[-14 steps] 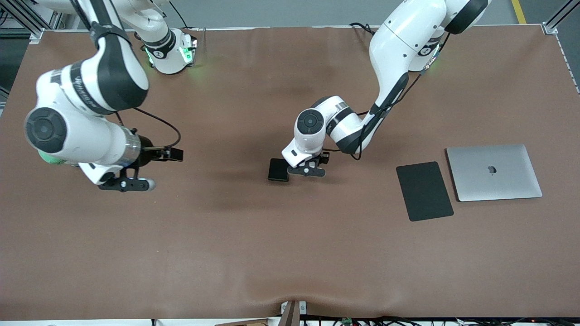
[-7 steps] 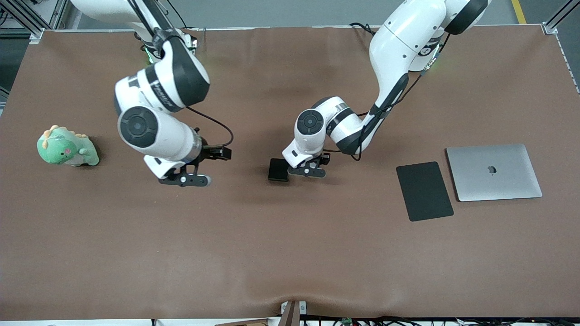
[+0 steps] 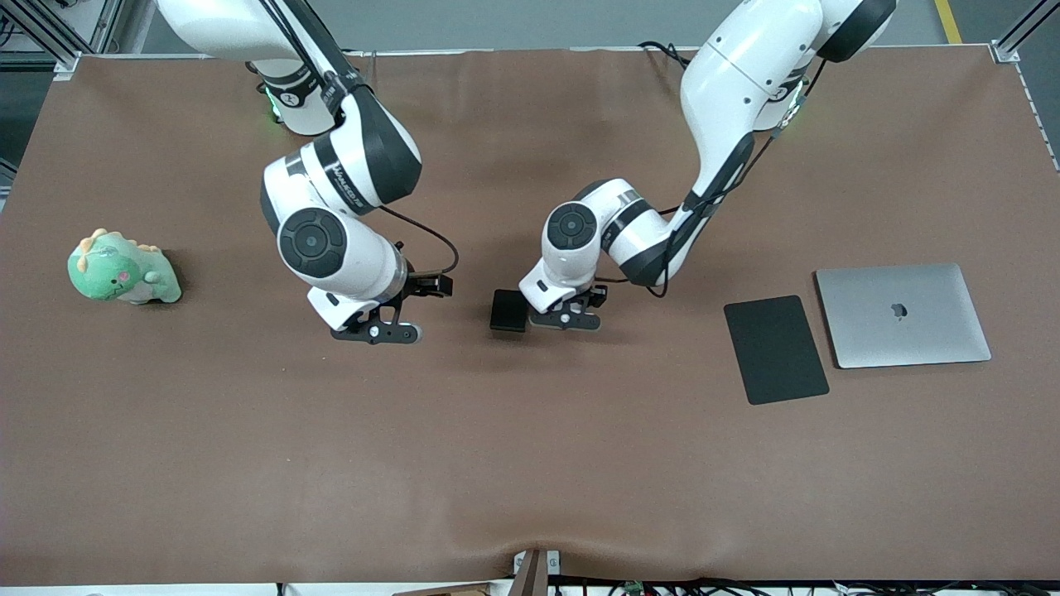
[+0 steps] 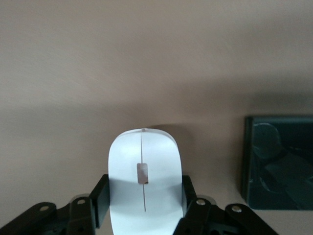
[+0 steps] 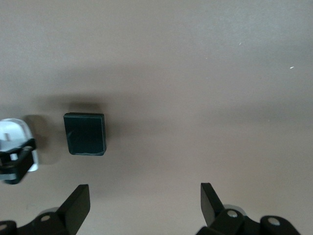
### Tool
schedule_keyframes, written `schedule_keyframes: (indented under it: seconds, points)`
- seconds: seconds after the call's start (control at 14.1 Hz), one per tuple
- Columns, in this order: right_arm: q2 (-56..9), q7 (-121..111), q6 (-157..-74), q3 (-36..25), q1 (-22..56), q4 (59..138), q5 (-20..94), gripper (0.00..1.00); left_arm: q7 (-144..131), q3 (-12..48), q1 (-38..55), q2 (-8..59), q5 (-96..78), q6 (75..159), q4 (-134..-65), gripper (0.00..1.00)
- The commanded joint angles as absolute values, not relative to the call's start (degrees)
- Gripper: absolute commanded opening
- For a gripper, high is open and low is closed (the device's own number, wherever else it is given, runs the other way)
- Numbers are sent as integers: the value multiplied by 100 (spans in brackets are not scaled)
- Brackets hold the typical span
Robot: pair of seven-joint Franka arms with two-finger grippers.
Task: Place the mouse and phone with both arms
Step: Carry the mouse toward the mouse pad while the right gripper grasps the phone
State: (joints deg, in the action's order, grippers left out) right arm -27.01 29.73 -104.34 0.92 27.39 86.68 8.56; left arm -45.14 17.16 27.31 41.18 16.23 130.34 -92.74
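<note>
Left tool [image 4: 142,208] is pinched on the mouse [image 4: 143,176], a smooth white oval lying lengthwise between the fingers, low at the table's [image 3: 530,463] middle. The phone [image 3: 508,310], a glossy black slab, lies flat just beside it toward the right arm's end. Right tool [image 3: 377,331], fingers spread and empty, hangs near the phone on that side and is the nearer free arm.

The white mouse [image 4: 143,181] (thin grey centre line) sits just beside the flat, glossy black phone [image 3: 508,310].
</note>
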Motion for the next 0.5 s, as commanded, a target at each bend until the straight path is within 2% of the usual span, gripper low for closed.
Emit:
schedule_keyframes:
  seconds: [0.0,0.42]
  points:
    - [-2917,3286,-10721,44,2935,8631,949,100,-4527,1766,2331,3368,1775,12395,-9474,37]
    - [-3436,3419,-11372,53,3269,8605,1125,100,-3210,1802,873,2646,1775,12199,-9992,34]
